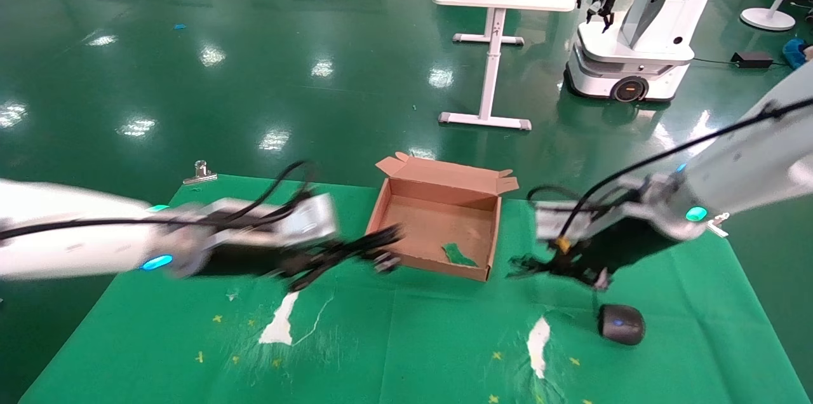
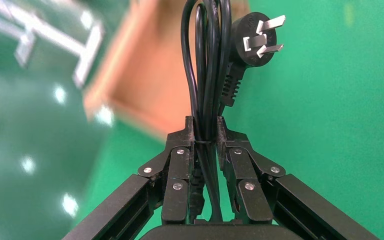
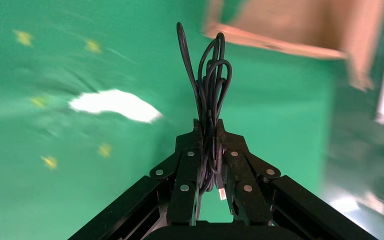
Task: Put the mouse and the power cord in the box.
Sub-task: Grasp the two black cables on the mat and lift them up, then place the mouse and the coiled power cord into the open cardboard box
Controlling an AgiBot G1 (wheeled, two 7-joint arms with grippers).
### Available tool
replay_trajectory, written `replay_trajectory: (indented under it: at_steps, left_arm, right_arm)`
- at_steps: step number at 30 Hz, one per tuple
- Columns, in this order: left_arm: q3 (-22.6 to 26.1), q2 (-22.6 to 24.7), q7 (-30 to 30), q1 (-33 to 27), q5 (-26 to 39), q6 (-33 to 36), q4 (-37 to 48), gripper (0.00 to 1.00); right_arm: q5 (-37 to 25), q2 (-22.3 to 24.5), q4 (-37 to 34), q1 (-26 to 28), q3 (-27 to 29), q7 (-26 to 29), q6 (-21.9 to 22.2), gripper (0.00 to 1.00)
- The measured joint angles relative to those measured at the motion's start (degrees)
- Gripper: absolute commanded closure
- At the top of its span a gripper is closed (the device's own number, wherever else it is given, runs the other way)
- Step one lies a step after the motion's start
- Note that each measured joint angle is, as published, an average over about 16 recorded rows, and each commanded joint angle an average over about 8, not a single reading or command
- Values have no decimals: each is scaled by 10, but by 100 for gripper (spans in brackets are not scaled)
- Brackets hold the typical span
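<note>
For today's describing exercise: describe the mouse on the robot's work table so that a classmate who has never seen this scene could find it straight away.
Start at the green-covered table and find the open brown box at its middle. Go to the robot's right and nearer the front edge, just beyond a white tear in the cloth. The mouse is the small black oval there with a tiny blue light; its thin cable rises to the right gripper.

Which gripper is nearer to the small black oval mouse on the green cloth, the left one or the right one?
The right. The right gripper, shut on the mouse's thin cable, hangs just above the small black oval mouse. The left gripper, shut on the thick black power cord, is to the left of the brown cardboard box.
</note>
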Motion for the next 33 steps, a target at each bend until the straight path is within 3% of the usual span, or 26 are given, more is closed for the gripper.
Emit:
replay_trajectory:
  at_steps: [5, 11, 12, 19, 20, 26, 33]
  left_arm:
    - [32, 76, 6, -3, 43, -87, 36, 100]
    - [115, 143, -9, 2, 106, -220, 93, 100]
    - [131, 150, -14, 3, 114, -241, 102, 92]
    - [250, 163, -67, -7, 133, -349, 142, 4]
    - [265, 163, -77, -10, 132, -358, 146, 0]
    - [335, 162, -129, -32, 113, -389, 160, 0]
    - [375, 156, -168, -60, 83, -405, 189, 0]
  right_arm:
    - [-16, 27, 66, 20, -4, 43, -18, 100]
    - [-29, 65, 170, 29, -6, 109, -50, 100]
    - [-31, 71, 189, 29, -6, 121, -56, 100]
    - [-35, 109, 309, 21, -2, 190, -82, 100]
    - [-35, 113, 322, 19, -1, 197, -84, 100]
    - [-34, 121, 370, 14, 3, 216, -82, 100]
    - [-31, 99, 363, 22, 5, 193, -63, 100]
